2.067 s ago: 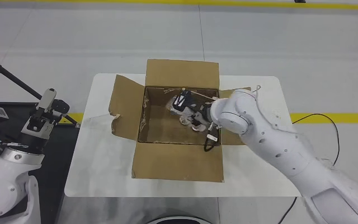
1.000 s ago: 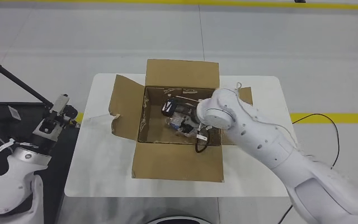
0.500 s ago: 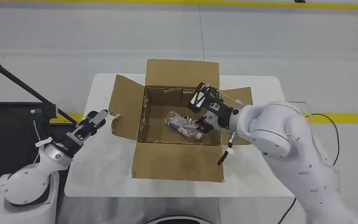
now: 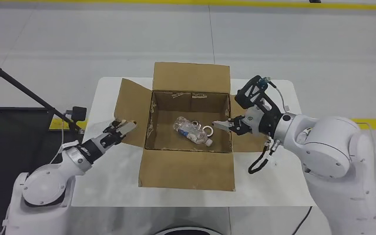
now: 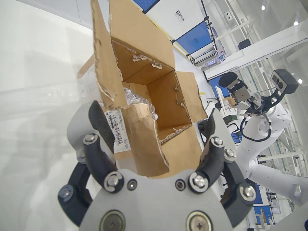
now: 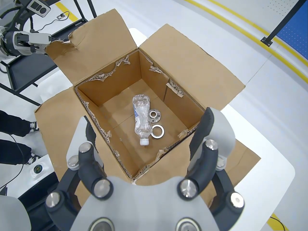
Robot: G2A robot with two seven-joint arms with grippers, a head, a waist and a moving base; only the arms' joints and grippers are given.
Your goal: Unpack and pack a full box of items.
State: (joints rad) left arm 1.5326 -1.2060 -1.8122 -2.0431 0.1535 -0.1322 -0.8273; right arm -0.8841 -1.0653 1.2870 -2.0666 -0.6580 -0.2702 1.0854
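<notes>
An open cardboard box [image 4: 187,170] stands mid-table with its flaps spread. Inside lie a crushed clear bottle [image 4: 191,130] [image 6: 141,117] with a white cap and two metal rings [image 6: 158,131] beside it. My left gripper [image 4: 124,126] [image 5: 156,126] is open at the torn outer edge of the left flap [image 5: 142,135], which sits between its fingers. My right gripper [image 4: 224,124] [image 6: 148,131] hangs open and empty above the box's right wall, looking down into it. The left gripper [image 6: 47,41] also shows in the right wrist view at the flap's corner.
The white table [image 4: 106,176] has bare strips to the left, right and front of the box. A black cart [image 6: 28,66] stands off the table's left side. The left flap [image 4: 132,114] spreads outward between the left arm and the box.
The right gripper has risen out of the box and drawn back to its right wall. The left arm has swung in from far left to the left flap.
</notes>
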